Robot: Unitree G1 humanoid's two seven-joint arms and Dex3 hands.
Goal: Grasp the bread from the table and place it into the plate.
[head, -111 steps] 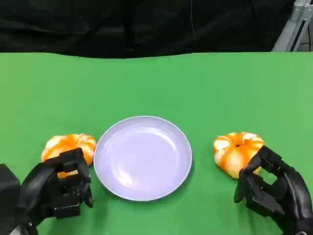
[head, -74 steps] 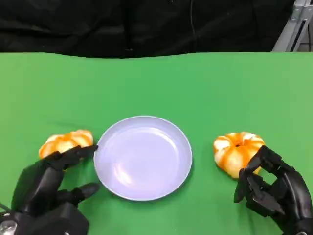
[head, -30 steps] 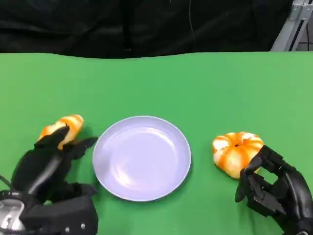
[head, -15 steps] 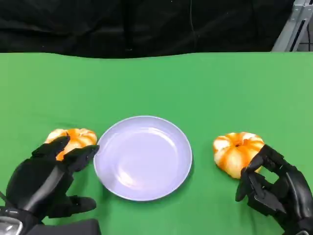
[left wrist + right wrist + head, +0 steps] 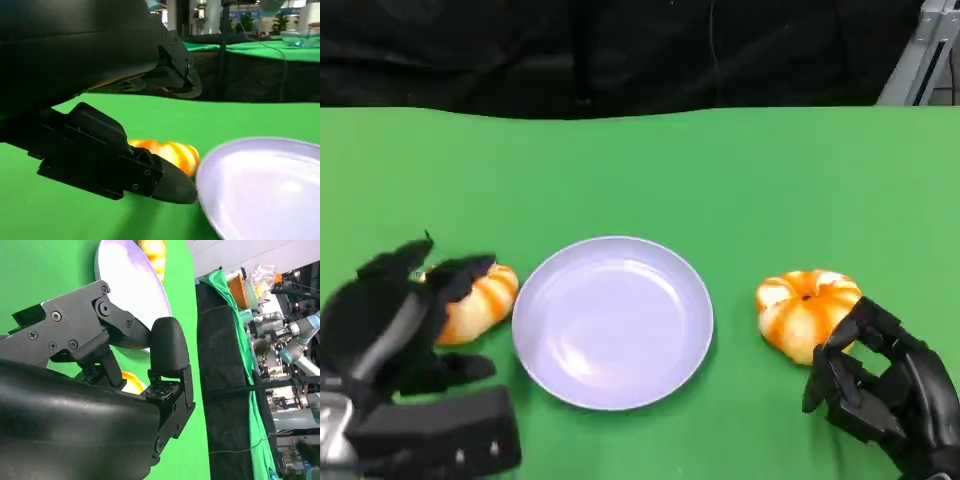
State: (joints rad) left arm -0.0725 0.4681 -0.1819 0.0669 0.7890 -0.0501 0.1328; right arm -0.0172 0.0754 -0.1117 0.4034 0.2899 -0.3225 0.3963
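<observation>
The lavender plate (image 5: 612, 322) lies in the middle of the green table. One orange-and-white bread (image 5: 477, 300) sits just off its left rim. My left hand (image 5: 395, 320) is beside and over that bread with its fingers spread and holds nothing. In the left wrist view the bread (image 5: 167, 152) lies beyond the fingers (image 5: 120, 172), next to the plate (image 5: 265, 187). A second bread (image 5: 807, 310) sits to the right of the plate. My right hand (image 5: 880, 385) is close by its near right side with its fingers curled and holds nothing.
The green cloth (image 5: 640, 170) runs back to a black curtain at the far edge. In the right wrist view I see the plate (image 5: 131, 292), the far bread (image 5: 155, 252) and a sliver of the near bread (image 5: 131, 384) behind my curled fingers (image 5: 167, 347).
My left hand has opened and shifted left, uncovering more of the left bread, which now lies about where it was a second ago. The right hand and right bread have not moved.
</observation>
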